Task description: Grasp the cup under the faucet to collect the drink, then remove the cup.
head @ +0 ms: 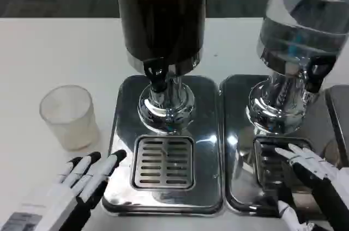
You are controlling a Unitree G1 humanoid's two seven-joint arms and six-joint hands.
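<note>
A frosted, translucent cup (68, 115) stands upright on the white table, left of the dark drink dispenser (161, 18). The dispenser's black faucet (157, 77) hangs over a slotted drip grate (164, 161), and nothing stands on the grate. My left hand (82, 184) lies low at the front left, fingers stretched out and apart, just below the cup and not touching it. My right hand (313, 179) hovers over the right dispenser's tray, fingers spread, holding nothing.
A second dispenser (302, 24) with clear liquid stands on the right on its own steel tray (240, 133). The left steel tray (122, 133) fills the middle. Bare white tabletop (49, 51) lies to the left and behind the cup.
</note>
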